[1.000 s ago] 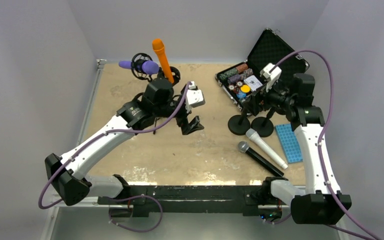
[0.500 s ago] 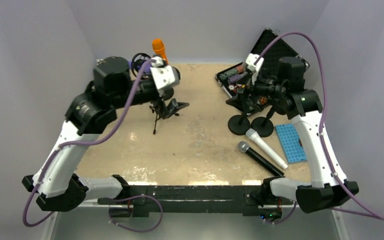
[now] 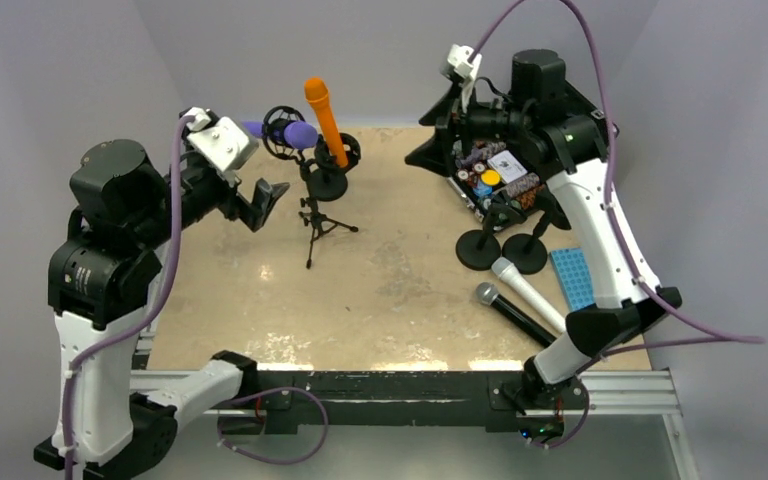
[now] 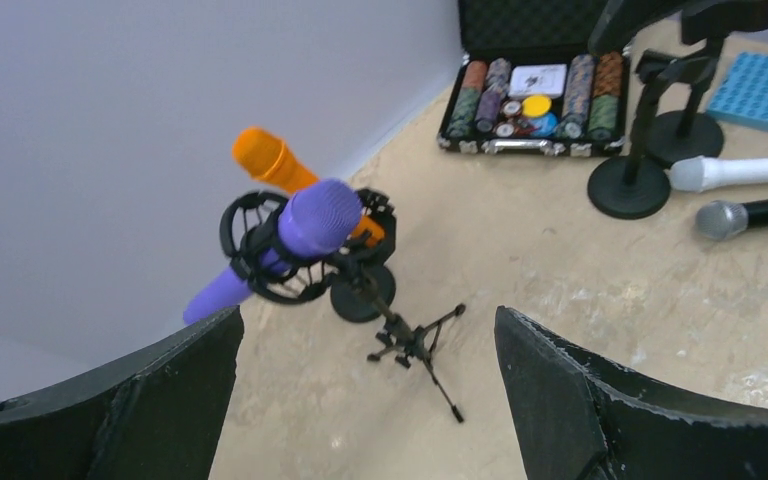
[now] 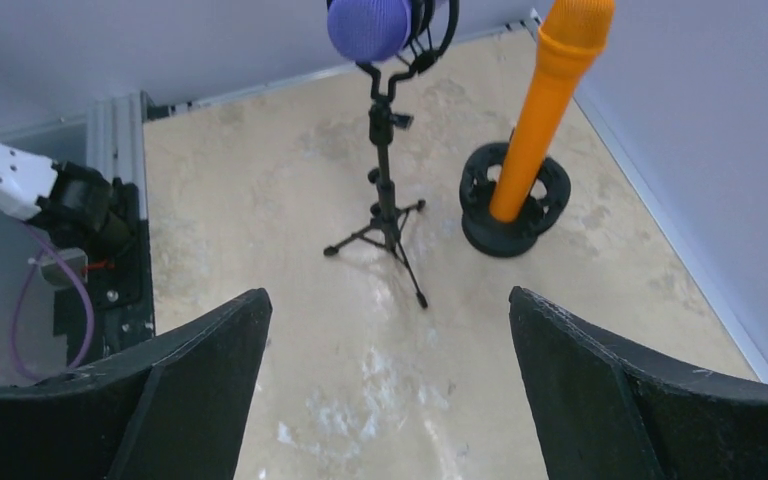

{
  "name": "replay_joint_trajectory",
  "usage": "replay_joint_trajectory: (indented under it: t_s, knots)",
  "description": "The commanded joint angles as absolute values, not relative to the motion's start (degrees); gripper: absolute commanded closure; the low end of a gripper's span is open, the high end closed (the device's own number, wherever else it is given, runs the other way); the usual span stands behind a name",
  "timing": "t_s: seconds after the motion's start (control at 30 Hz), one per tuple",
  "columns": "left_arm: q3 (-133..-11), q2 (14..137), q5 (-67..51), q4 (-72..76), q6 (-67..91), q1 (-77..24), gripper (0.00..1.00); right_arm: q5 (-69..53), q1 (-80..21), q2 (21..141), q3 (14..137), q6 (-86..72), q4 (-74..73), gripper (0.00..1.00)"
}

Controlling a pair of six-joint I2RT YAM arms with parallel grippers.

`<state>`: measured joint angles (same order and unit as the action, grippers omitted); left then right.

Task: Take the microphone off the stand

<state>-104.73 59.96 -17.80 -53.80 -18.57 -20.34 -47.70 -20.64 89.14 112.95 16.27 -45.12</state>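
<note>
A purple microphone point(image 3: 292, 133) sits level in a black shock mount on a thin tripod stand point(image 3: 312, 215) at the back left. Just behind it an orange microphone point(image 3: 322, 118) leans in a round-based stand point(image 3: 328, 183). My left gripper point(image 3: 263, 200) hovers open to the left of the tripod, empty, and looks at the purple microphone point(image 4: 305, 225) and the tripod stand point(image 4: 415, 345). My right gripper point(image 3: 422, 152) hangs open and empty, high at the back, right of both stands; its view shows the purple microphone head point(image 5: 368, 25), the orange microphone point(image 5: 550, 100) and the tripod stand point(image 5: 385, 190).
Two empty round-based stands point(image 3: 480, 250) point(image 3: 527, 250) stand at the right. A white microphone point(image 3: 532, 295) and a black microphone point(image 3: 520, 318) lie in front of them. An open poker chip case point(image 3: 500, 170) is at the back right, a blue tray point(image 3: 575, 285) beside the right arm.
Both arms have risen and drawn back. The left gripper has swung from the table's middle to the tripod's left. The right gripper has left the empty stands for the back.
</note>
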Motion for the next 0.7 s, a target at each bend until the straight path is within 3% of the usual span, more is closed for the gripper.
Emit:
replay_joint_trajectory:
  t_s: [0.0,0.2,0.33,0.4,0.57,0.67]
  knots:
    - [-101.1,60.0,-21.1,-59.1,-16.6,-11.4,0.00,-50.6,-22.2,93.9,120.3,5.2,-32.5,0.09]
    - [-83.6,56.2,-37.4,-52.2,-13.2,2.0,0.11,-49.9,-25.8,99.8,122.9,3.9,-31.2,0.20]
    - [-55.9,46.6,-37.3,-14.7,2.1,2.5,0.14,-47.8,-26.2,99.4,119.9,2.8,-31.8,0.21]
    - [-47.9,48.0,-34.8,-2.3,2.7,0.6,0.14,-46.9,-26.2,97.8,117.9,5.0,-33.1,0.21]
    - [-42.8,59.0,-31.3,17.4,2.0,0.4,0.13,-43.0,-26.1,94.3,113.8,9.2,-36.1,0.20]
    - [-42.8,62.9,-34.8,20.5,1.0,0.4,0.15,-42.8,-26.2,92.3,111.1,9.0,-36.2,0.20]
